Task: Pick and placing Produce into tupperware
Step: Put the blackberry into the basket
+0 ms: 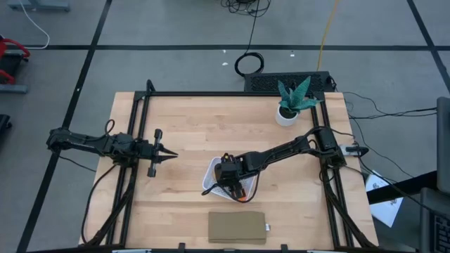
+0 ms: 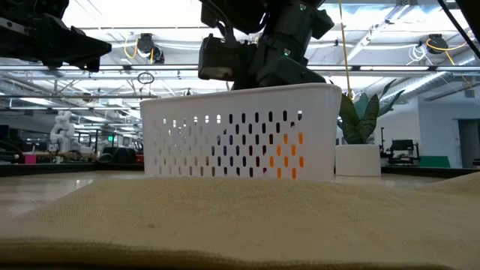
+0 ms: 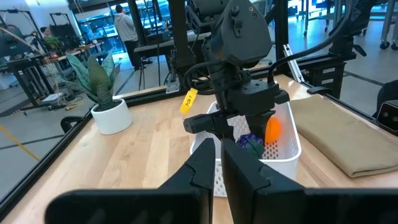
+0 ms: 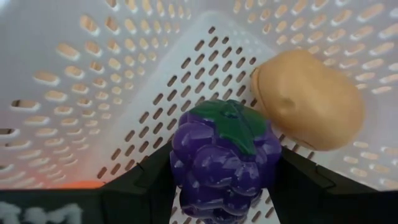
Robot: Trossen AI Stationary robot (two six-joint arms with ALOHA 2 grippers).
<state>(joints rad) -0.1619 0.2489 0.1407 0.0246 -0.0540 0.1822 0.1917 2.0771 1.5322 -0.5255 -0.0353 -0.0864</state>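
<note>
The white perforated tupperware (image 1: 211, 171) stands near the table's middle. My right gripper (image 4: 221, 193) reaches down into it and is shut on the dark purple grape-shaped piece (image 4: 221, 155). The tan-brown piece (image 4: 308, 99) lies on the mesh bottom beside the grapes. The orange piece (image 3: 272, 130) rests against the container's inner wall and shows through the wall holes (image 2: 289, 154). My left gripper (image 1: 172, 156) hovers shut over the table's left part, away from everything. My right gripper pinches the purple piece between its two fingers, one dark finger (image 4: 140, 186) on each flank (image 4: 180, 168). It comes from above, pointing down into the container. The green leaf top faces the camera. I cannot tell whether the piece touches the mesh bottom.
A flat brown pad (image 1: 237, 227) lies at the near edge, just in front of the container. A green potted plant (image 1: 292, 102) stands at the far right corner. Bare wood stretches between my left gripper and the container. People stand in the room beyond (image 3: 127, 28).
</note>
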